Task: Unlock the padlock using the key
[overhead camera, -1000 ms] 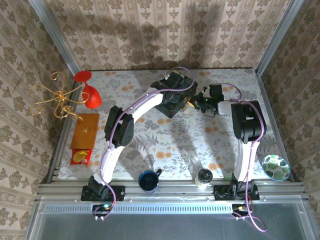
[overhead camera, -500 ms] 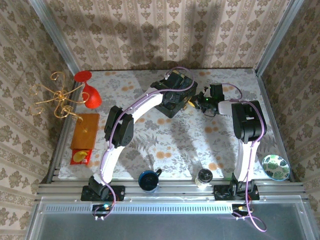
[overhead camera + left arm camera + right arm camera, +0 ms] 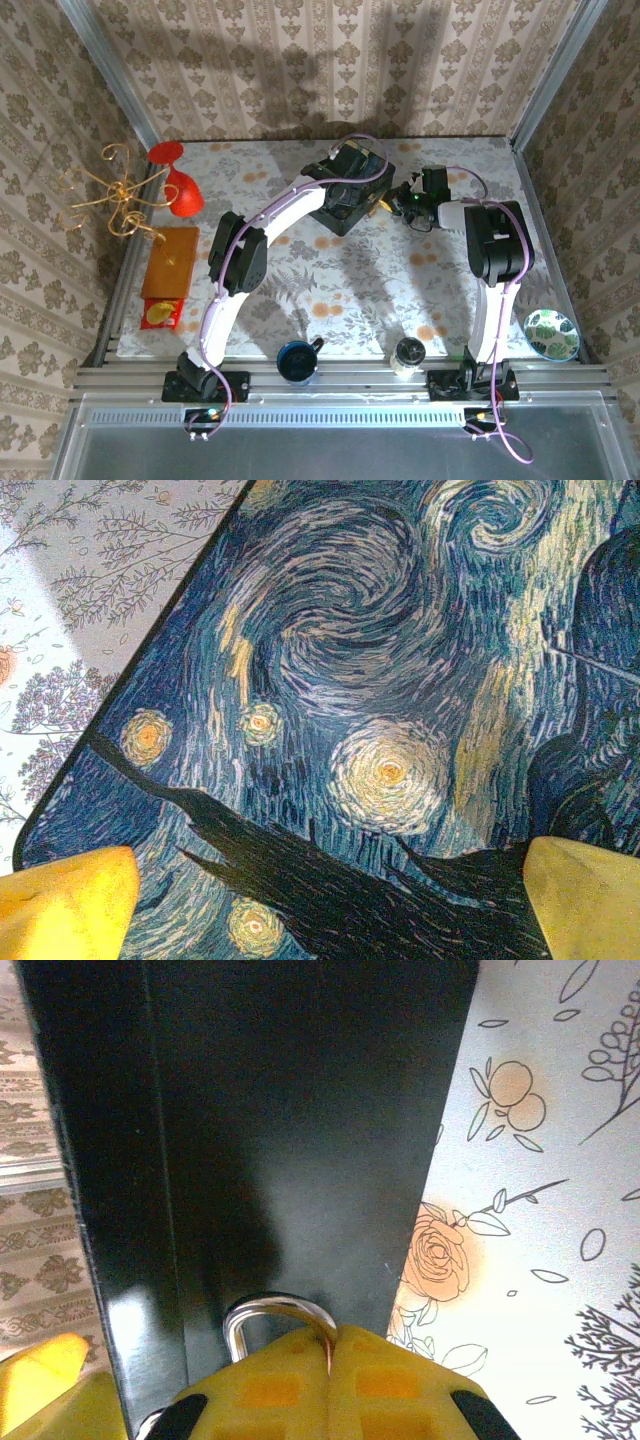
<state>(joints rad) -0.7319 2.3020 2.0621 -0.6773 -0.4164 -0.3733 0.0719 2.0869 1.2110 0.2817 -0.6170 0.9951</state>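
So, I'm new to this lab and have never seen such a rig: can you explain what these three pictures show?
Two robot arms are bolted to the near edge of the table, each ending in a two-finger gripper. The wide picture looks down from above; the other two come from cameras on the wrists. On the table are a painted blue box, a red goblet and a wooden board, with a blue cup at the near rail. The left gripper is open, its yellow fingertips spread over the box's swirly lid. The right gripper is shut beside the box's dark side, and a silvery metal loop pokes out ahead of it. What that loop belongs to, I cannot tell.
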